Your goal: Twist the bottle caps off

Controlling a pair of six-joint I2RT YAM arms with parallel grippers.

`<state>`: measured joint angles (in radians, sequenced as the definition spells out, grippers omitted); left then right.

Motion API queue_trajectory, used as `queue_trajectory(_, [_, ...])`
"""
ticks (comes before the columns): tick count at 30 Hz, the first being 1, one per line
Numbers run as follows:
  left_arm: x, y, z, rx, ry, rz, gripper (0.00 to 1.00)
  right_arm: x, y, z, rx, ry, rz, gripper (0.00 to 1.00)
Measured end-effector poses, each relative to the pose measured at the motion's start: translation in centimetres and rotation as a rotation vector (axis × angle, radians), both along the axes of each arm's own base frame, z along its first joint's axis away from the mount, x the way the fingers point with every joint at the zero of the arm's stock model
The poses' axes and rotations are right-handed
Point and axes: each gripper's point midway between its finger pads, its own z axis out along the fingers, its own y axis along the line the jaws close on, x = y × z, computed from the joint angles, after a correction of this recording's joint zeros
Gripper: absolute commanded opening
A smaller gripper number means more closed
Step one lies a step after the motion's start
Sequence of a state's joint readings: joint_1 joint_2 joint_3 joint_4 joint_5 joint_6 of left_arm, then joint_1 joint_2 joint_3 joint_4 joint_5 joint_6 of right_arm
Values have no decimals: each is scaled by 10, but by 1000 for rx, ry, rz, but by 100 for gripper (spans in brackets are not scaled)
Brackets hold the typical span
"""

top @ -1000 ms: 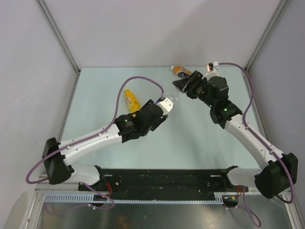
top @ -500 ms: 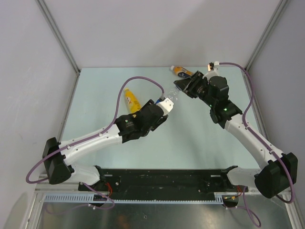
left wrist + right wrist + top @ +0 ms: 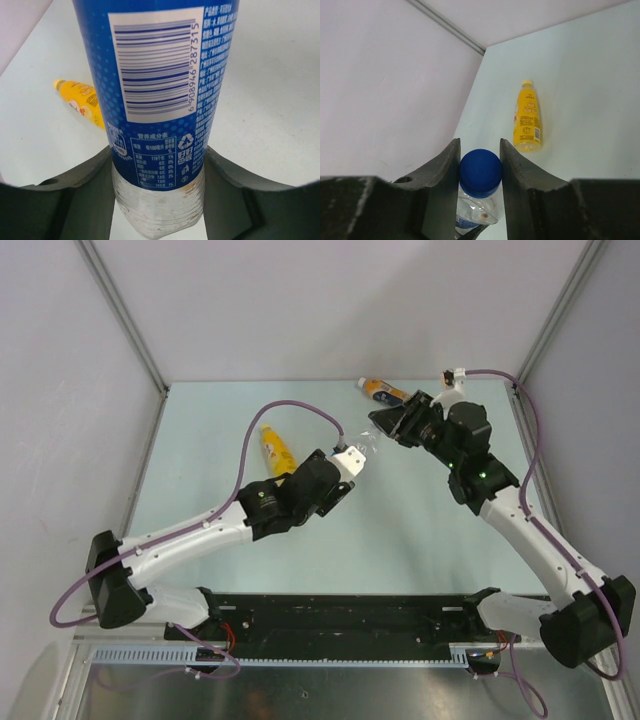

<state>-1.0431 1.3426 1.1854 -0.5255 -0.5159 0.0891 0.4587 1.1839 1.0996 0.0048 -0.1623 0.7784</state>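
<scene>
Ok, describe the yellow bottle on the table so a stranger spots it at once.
On the pale green table, look at the left half, beside the purple cable. A small yellow plastic bottle lies flat there, cap toward the back wall. Unlike the clear blue-labelled bottle held mid-air and the orange bottle at the back edge, it is yellow throughout.

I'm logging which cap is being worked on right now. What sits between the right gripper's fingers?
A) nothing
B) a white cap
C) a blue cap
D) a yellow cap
C: the right wrist view shows the blue cap pinched between the fingers of the right gripper, on top of the clear bottle; the yellow bottle lies apart from it.
</scene>
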Motion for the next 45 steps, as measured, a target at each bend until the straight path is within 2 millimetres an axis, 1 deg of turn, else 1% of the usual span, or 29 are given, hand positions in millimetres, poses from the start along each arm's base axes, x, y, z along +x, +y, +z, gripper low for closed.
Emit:
queue_trajectory(5, [-11,-9,11,-68,22,-74,0,-24,-1,24,-30,-109,74,0])
queue_trajectory(8, [-22,-16,20,-117,43,-149,0,-41,-2,40,-48,-189,129,0])
queue_trajectory(12, [-42,-25,31,-193,78,-270,0,-70,-1,61,-79,-319,226,0])
queue_trajectory(17, [-76,-34,41,-280,146,-457,0,-109,4,81,-115,-491,384,0])
queue_trajectory(18, [-84,-36,42,-292,160,-499,0,-115,6,83,-121,-516,414,0])
queue_trajectory(22, [-116,-41,46,-336,212,-670,0,-151,14,93,-128,-655,594,0])
queue_trajectory(26, [-147,-41,49,-363,258,-836,0,-185,20,99,-122,-777,761,0])
queue_trajectory(29, [-159,-39,49,-371,273,-901,0,-201,21,100,-121,-828,839,0])
queue_trajectory(31, [-164,-39,50,-374,280,-926,0,-207,21,100,-119,-847,864,3])
queue_trajectory(32, [-165,-39,50,-375,279,-933,0,-209,21,101,-119,-853,867,6])
queue_trajectory(38, [-166,-40,52,-380,279,-944,0,-212,19,105,-104,-848,857,46])
queue_trajectory(42, [-161,-44,55,-384,245,-939,0,-212,17,111,-74,-820,815,73])
queue_trajectory(43, [-160,-45,56,-385,236,-941,0,-212,16,112,-69,-815,801,78])
queue_trajectory(45, [-159,-48,57,-383,220,-947,0,-211,13,116,-58,-809,764,84])
